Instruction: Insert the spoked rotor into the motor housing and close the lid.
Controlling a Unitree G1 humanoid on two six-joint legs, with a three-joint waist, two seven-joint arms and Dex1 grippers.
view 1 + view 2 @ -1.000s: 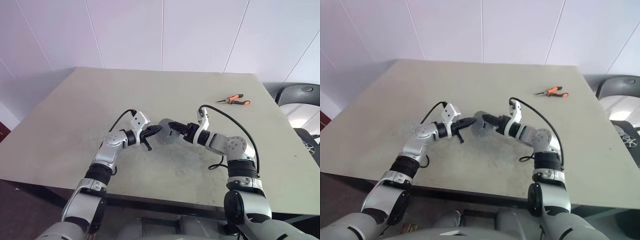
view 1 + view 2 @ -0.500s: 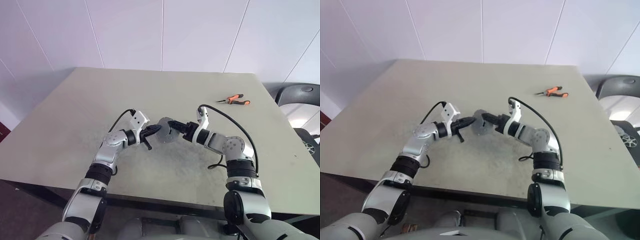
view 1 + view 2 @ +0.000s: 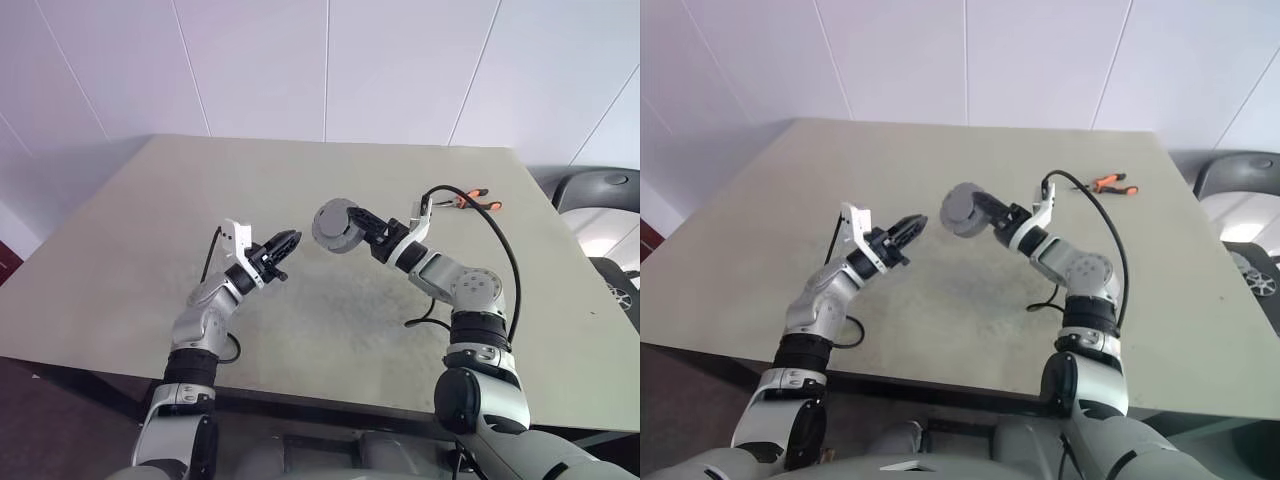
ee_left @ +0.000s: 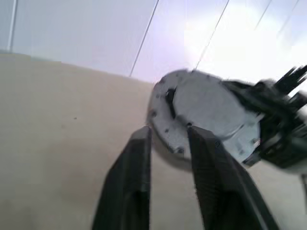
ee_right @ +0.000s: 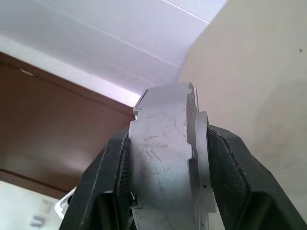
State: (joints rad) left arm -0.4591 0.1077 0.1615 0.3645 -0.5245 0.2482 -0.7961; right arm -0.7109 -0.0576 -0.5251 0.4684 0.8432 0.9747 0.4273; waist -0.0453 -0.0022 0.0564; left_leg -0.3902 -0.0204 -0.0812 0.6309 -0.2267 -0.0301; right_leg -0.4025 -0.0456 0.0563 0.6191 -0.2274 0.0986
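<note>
The motor housing (image 3: 333, 224) is a thick round silver-grey casing held edge-up in the air above the table (image 3: 300, 170). My right gripper (image 3: 356, 223) is shut on it, one finger (image 5: 230, 163) on each flat face. A thinner silver plate, the lid (image 4: 211, 112), lies flush on one face of the casing (image 5: 163, 143). The spoked rotor is hidden. A short way left of the casing, my left gripper (image 3: 289, 240) points at it. It stands open with a narrow gap between its black fingers (image 4: 139, 163), nothing in it, and is clear of the casing.
Orange-handled pliers (image 3: 1110, 184) lie near the table's far right corner, behind the right arm's black cable (image 3: 500, 250). A dark chair (image 3: 600, 190) stands past the table's right edge.
The right gripper has lifted the motor housing up. The left gripper has come off the casing's edge, drawn back left, rolled and opened.
</note>
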